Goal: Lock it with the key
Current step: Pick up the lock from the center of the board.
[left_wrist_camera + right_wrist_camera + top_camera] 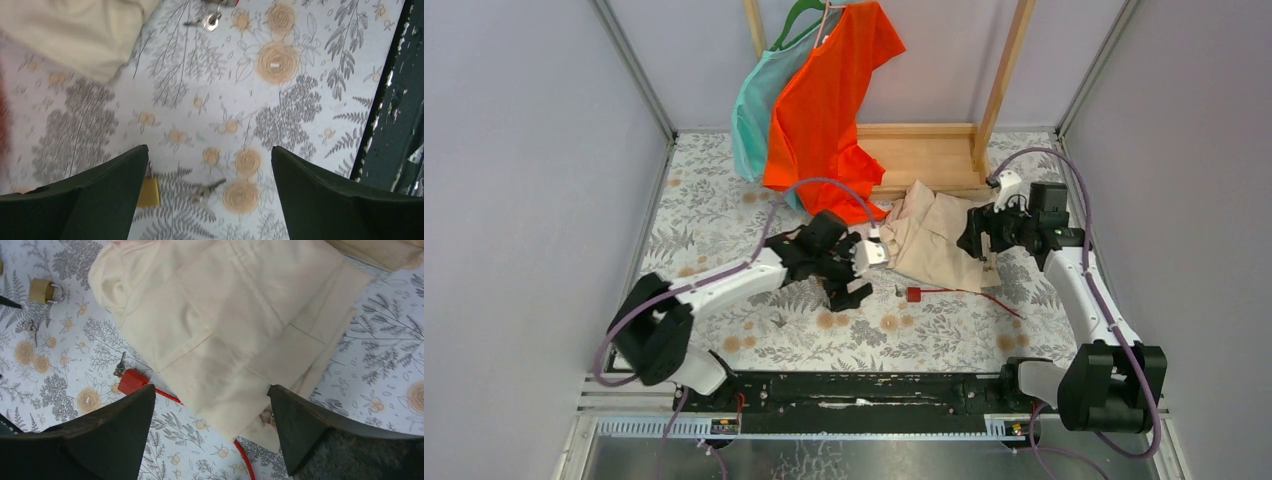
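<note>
Lock: small brass padlock (pixel 40 290) w/ steel shackle, lying flat on the floral-print table cover (pixel 300 100); can't tell if shackle is open or snapped in
Key: small silver key (pixel 207 188) on a ring, flat on the cover just beside the padlock, not touching it
Other key: second key (pixel 120 366) on a red tag (pixel 132 381) w/ thin red cord (pixel 170 396), well apart from the padlock, at the edge of the crumpled cream cloth (pixel 225 315); which key fits, can't tell
L gripper (pixel 208 150): fingers spread wide, empty, hovering right over the padlock; padlock half hidden under one finger, silver key in the gap
R gripper (pixel 211 388): spread wide, empty, over the cream cloth, well apart from the padlock
Handling, lock: prob. dense for its size, rigid, smooth brass, likely to skid or spin on the cover; pinch across the flat body faces, leave keyhole end + shackle free
Handling, key: light, thin, stiff, lies flush so hard to get under; take by the bow/ring end, blade sticking out
Progress: looks like nothing picked up yet, lock + key both on the cover
Risk: a closing finger could nudge the padlock aside instead of pinching it
</note>
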Robot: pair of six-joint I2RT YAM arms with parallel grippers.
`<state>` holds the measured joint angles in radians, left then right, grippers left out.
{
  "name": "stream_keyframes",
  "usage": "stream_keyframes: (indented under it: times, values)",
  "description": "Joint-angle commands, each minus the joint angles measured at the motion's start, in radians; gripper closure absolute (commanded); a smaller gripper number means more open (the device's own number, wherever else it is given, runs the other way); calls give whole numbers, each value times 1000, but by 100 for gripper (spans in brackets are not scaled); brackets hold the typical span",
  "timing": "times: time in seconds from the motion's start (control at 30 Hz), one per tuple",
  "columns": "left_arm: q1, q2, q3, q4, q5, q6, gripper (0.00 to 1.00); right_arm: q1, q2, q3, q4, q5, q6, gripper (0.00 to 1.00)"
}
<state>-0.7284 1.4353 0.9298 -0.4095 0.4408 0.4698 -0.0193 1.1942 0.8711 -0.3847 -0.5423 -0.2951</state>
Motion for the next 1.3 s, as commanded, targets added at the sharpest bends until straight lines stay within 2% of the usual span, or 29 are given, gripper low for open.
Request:
stream_keyframes:
  times: [0.0, 0.17, 0.43, 0.9, 1.03, 1.1, 1.27]
  values:
    - [-70, 151, 93, 109, -24, 1, 0, -60, -48, 12, 3, 5, 15, 8]
    - [-133, 314, 175, 174, -35, -24, 4, -127, -109, -8, 19, -2, 12, 5]
    - [-168, 520, 345, 134, -31, -10, 11, -174, -107, -12, 22, -33, 13, 4]
    - [-227, 622, 414, 158, -47, -27, 19, -175, -81, -6, 14, -51, 7, 3]
    - [-238, 631, 415, 166, -63, -29, 27, -175, -82, -7, 15, -59, 5, 3]
    - [-238, 632, 414, 174, -67, -31, 35, -175, -82, -8, 16, -55, 5, 3]
    - [-239, 611, 411, 168, -68, -22, 64, -174, -93, -15, 35, -24, 9, 4]
